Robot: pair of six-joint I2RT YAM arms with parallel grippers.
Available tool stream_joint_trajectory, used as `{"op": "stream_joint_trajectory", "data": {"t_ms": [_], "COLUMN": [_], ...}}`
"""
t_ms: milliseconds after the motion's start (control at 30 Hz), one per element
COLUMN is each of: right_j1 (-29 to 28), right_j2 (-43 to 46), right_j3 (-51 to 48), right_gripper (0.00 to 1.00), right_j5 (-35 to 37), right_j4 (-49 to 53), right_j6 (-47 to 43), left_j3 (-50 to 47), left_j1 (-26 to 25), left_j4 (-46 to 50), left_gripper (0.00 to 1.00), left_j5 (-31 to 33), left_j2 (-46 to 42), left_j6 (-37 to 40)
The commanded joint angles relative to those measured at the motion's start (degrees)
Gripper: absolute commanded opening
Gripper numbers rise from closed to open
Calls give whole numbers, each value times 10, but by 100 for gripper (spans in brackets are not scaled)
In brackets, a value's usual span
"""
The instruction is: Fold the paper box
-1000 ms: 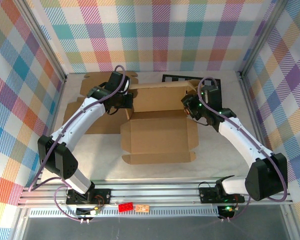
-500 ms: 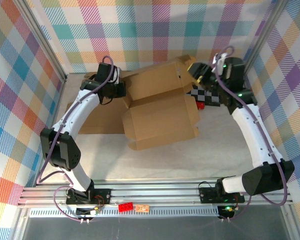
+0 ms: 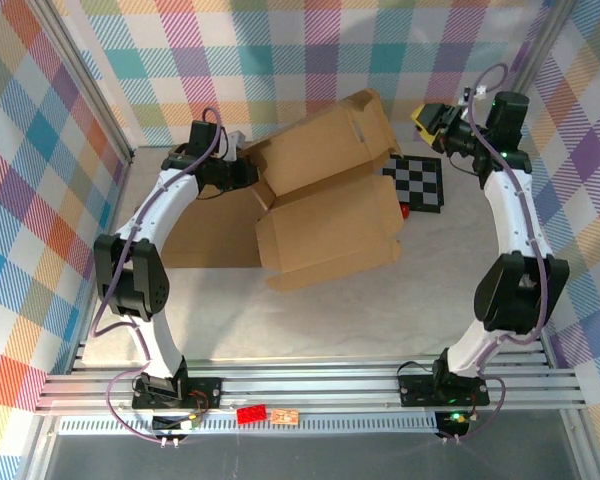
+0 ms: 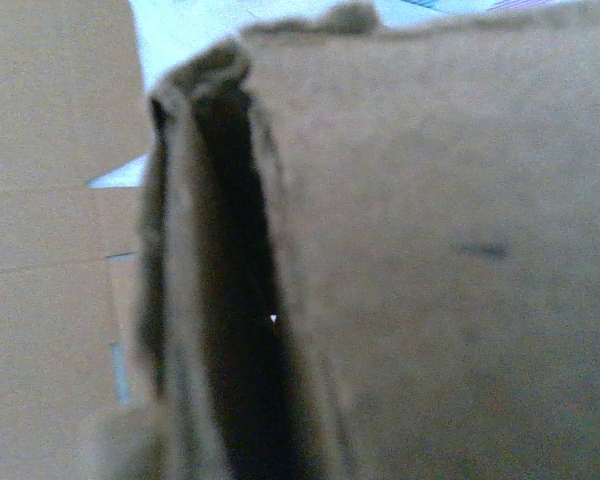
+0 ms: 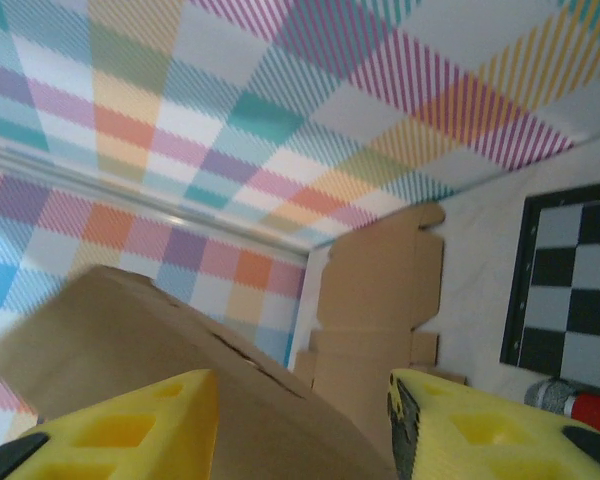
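The left pincer (image 3: 244, 174) is clamped tight on the left edge of the box (image 3: 325, 200), a little left of the middle of the table (image 3: 440, 290). Its wrist view is pressed right up against brown board with a dark fold running down it (too blurred to make out the fingers). The box is lifted on that grip, half folded and tilted, with its right end highest, up toward the back wall. Its lower panel slopes down over the middle of the table; I cannot tell whether its near edge touches. A flat sheet (image 3: 205, 240) lies on the table under and to the left of the box.

The right pincer (image 3: 432, 118) is raised at the far right. Its yellow pads (image 5: 120, 430) stand apart with nothing between them, near the box's high corner but clear of it. Below it a checkerboard (image 3: 425, 180) lies flat, with a red thing (image 3: 405, 211) at its near left corner, just beside the box.
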State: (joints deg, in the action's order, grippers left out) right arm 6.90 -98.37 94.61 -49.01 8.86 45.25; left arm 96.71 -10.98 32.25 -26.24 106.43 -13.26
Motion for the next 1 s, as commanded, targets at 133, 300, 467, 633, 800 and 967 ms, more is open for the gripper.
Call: {"op": "stream_joint_trajectory", "data": {"t_ms": [133,300,467,633,800,967], "right_j1": [-4,-20,-36,-45,-56,-73], "right_j2": [-13,-28,-41,-56,-69,-67], "right_j3": [17,49,75,110,139,152], "right_gripper": [52,55,55,55,54,51], "right_j5": [-123,-140,-137,-152,-160,-158], "right_j4": [-131,-121,-83,-78,-68,-19], "right_j6": [20,19,-6,0,-1,-39], "left_j3": [9,0,-15,-17,-25,-28], "left_j1": [18,24,26,26,26,26], "left_j4": [-22,-31,-61,-57,-54,-48], "left_gripper": [0,0,0,0,0,0], "left_j5": [-108,-154,-182,-190,-190,-187], "left_j2": [21,38,38,39,36,34], "left_j6": [-52,-83,-115,-114,-111,-109]}}
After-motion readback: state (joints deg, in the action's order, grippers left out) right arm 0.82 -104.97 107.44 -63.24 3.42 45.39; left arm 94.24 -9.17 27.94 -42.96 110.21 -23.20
